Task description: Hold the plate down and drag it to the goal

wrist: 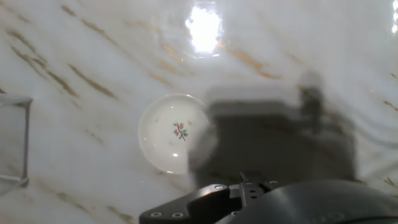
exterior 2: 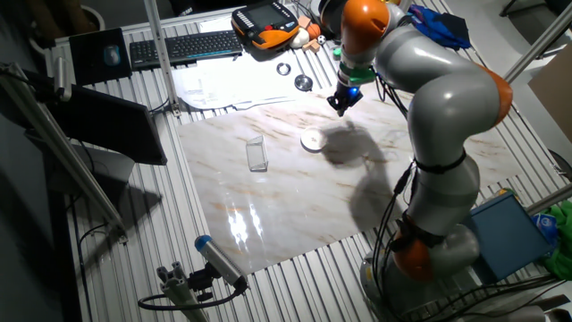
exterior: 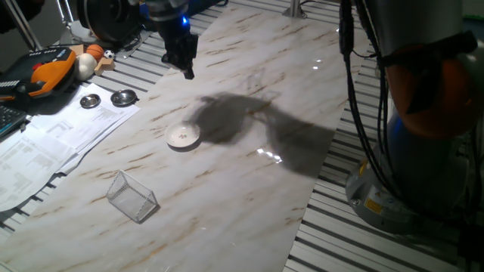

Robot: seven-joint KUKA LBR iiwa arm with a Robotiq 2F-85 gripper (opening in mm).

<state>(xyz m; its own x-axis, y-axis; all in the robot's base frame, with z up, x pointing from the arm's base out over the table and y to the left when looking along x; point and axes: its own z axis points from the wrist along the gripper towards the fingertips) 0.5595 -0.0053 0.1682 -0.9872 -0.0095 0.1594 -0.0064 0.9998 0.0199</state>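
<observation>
Hand [exterior: 187, 69] hovering above the marble desk [exterior: 249, 189], clear of everything; fingers shut. Plate [exterior: 183, 137] flat on desk, below and well apart from hand, at edge of arm's shadow. Goal [exterior: 132, 196] box further along the desk, apart from plate. 2 metal dishes [exterior: 123, 97] off the marble.

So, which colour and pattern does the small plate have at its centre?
The plate is white, with a tiny red and green floral sprig at its centre; the hand view shows it best.
</observation>
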